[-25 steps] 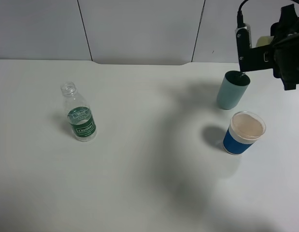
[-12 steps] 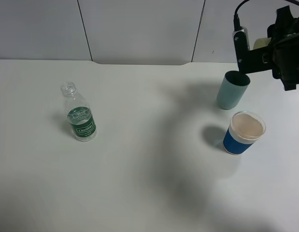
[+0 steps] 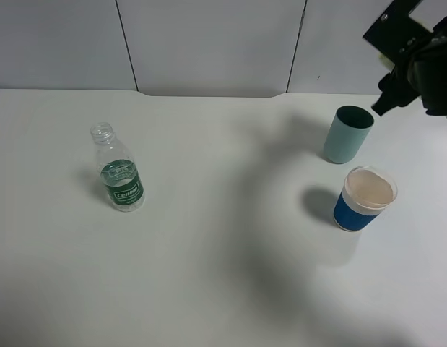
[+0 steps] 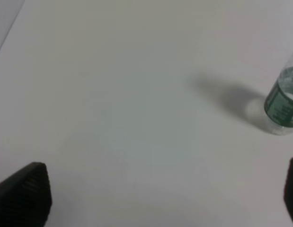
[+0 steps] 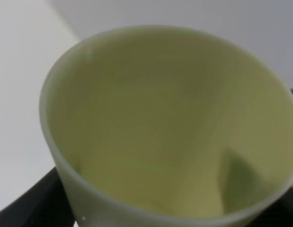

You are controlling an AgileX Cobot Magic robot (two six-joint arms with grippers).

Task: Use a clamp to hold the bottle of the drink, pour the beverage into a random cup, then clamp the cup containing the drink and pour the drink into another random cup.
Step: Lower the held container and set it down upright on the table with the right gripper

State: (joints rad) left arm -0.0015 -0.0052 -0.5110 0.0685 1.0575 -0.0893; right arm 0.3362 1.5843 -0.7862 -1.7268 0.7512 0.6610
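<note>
Right arm [image 3: 418, 61] is up at the far right corner of the worktop [image 3: 223, 253], above and just behind the teal tumbler [image 3: 346, 134]. Its jaws are clamped tight on the pale yellow-green cup [image 5: 170, 127]. The wrist camera looks straight into the cup's mouth; the inside looks plain yellow-green and I can't tell if any liquid is in it. From the high camera the cup is hidden behind the black arm hardware, so I can't see it there.

Left gripper [image 4: 155, 198]: jaws spread wide, holding nothing. Only the two dark fingertips [image 4: 25, 196] show at the edges of the wrist view, over bare worktop. The arm itself is out of the high view.

Bottle [image 3: 118, 168] stands upright on the left side of the worktop, cap off, green label with white lettering, well apart from all the cups. In the left wrist view it sits at the frame edge, clear of the jaws. Can't tell the liquid level inside.

Teal tumbler is upright at the right rear. The white cup with the blue band [image 3: 364, 199] is upright just in front of it, near but not touching. Its inside looks pale, contents unclear.
</note>
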